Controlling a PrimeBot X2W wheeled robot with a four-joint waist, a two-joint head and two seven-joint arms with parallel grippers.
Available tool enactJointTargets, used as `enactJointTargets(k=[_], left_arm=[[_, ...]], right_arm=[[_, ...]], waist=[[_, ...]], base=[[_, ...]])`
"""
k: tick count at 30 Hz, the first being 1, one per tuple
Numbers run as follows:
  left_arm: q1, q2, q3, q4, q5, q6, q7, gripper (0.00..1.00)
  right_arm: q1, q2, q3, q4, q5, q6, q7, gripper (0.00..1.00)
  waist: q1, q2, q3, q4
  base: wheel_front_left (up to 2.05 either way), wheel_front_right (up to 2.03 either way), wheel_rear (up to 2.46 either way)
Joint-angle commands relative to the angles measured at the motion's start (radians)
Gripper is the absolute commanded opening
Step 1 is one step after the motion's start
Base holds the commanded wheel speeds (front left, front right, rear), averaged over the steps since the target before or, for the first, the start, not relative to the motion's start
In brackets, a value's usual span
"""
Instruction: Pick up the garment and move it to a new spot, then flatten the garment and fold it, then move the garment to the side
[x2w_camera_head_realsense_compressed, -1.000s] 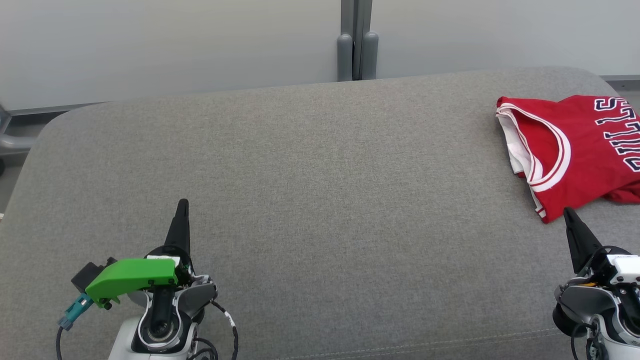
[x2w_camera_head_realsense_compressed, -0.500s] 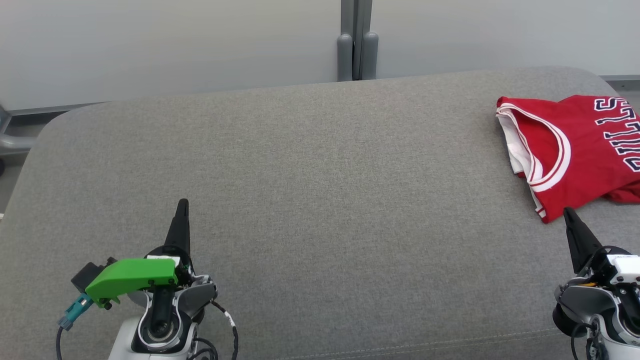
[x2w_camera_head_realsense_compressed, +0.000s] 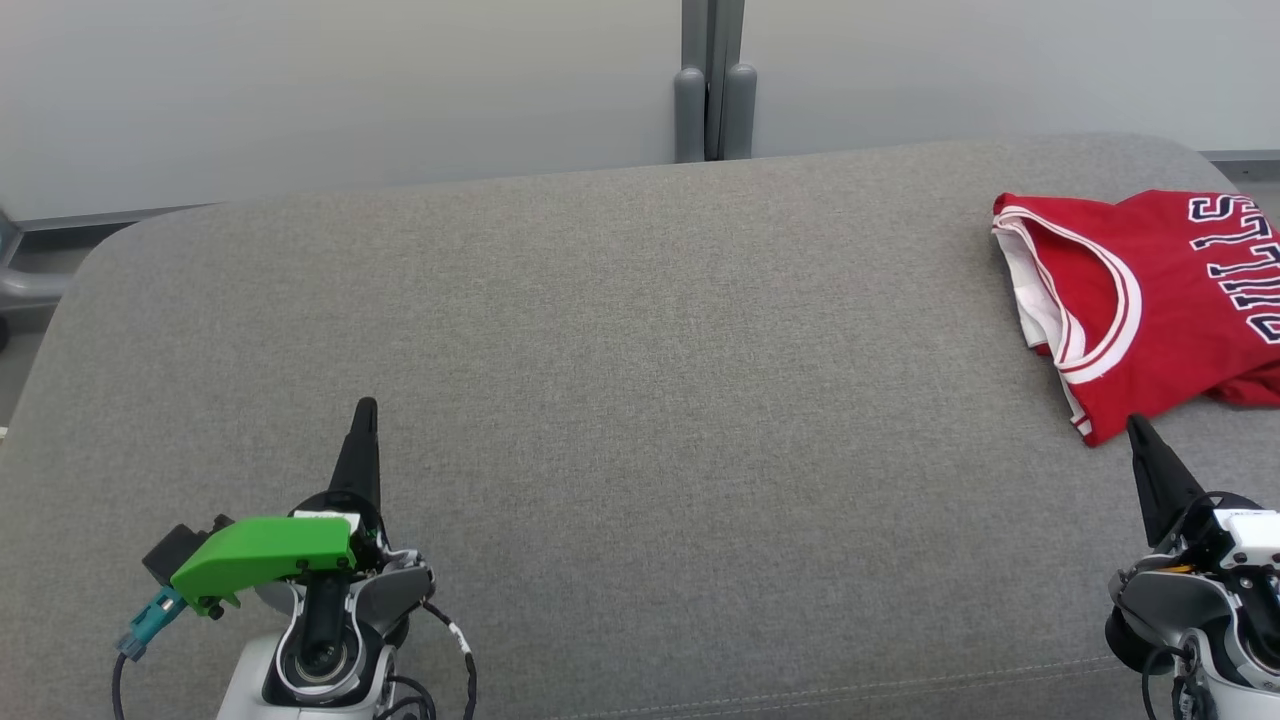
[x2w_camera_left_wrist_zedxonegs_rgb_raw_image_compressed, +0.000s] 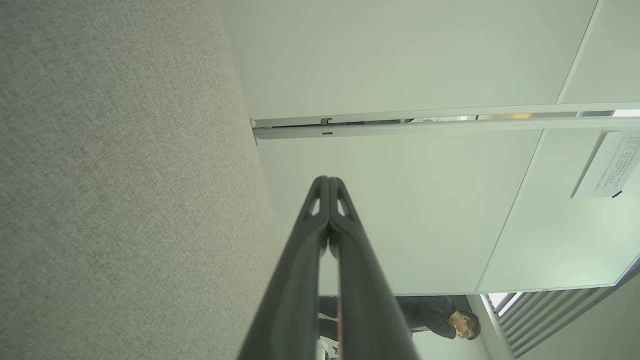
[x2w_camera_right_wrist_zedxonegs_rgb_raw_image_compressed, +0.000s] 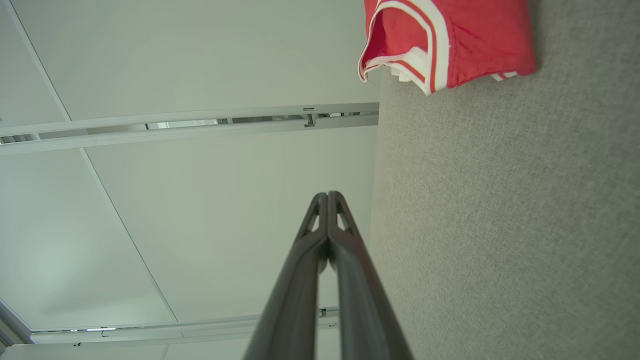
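Head view: red garment (x2w_camera_head_realsense_compressed: 1170, 300) lies at the far right of the counter (x2w_camera_head_realsense_compressed: 640, 350), a surface covered in grey fabric. The garment is folded over on itself, with white and red trim at the neck opening facing left. Dark letters with white outlines run along its right part, which is cut by the frame edge. Its near corner lies just beyond the tip of the right gripper (x2w_camera_head_realsense_compressed: 1135, 425); contact cannot be told from this angle.

Right gripper sits at lower right, fingers clenched together to a single point, holding nothing. Left gripper (x2w_camera_head_realsense_compressed: 365, 410) sits at lower left, well apart from the garment, fingers likewise pressed shut and empty. A green cover (x2w_camera_head_realsense_compressed: 262, 555) sits on the left wrist.

Left wrist view: left gripper (x2w_camera_left_wrist_zedxonegs_rgb_raw_image_compressed: 327, 182) with tips touching, grey fabric to one side, pale wall panels (x2w_camera_left_wrist_zedxonegs_rgb_raw_image_compressed: 400, 60) beyond. A person (x2w_camera_left_wrist_zedxonegs_rgb_raw_image_compressed: 435, 312) in a dark top shows near the frame's bottom edge, behind the fingers.

Right wrist view: right gripper (x2w_camera_right_wrist_zedxonegs_rgb_raw_image_compressed: 327, 196) with tips touching, nothing between them. Garment (x2w_camera_right_wrist_zedxonegs_rgb_raw_image_compressed: 465, 45) at the top of the frame, resting on the grey fabric, clear of the fingers in this view.
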Motion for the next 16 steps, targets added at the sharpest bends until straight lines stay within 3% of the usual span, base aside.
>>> enactJointTargets(k=[1,16], left_arm=[[-0.010,0.001,0.003,-0.003,-0.011,-0.003,0.005,0.00],[-0.010,0.001,0.003,-0.003,-0.011,-0.003,0.005,0.00]], right_arm=[[-0.008,-0.005,-0.001,0.001,0.005,0.001,0.002,0.00],[-0.008,-0.005,-0.001,0.001,0.005,0.001,0.002,0.00]], waist=[[0.0000,0.0000,0.000,0.000],[0.0000,0.0000,0.000,0.000]], base=[[0.00,0.00,0.00],[0.00,0.00,0.00]])
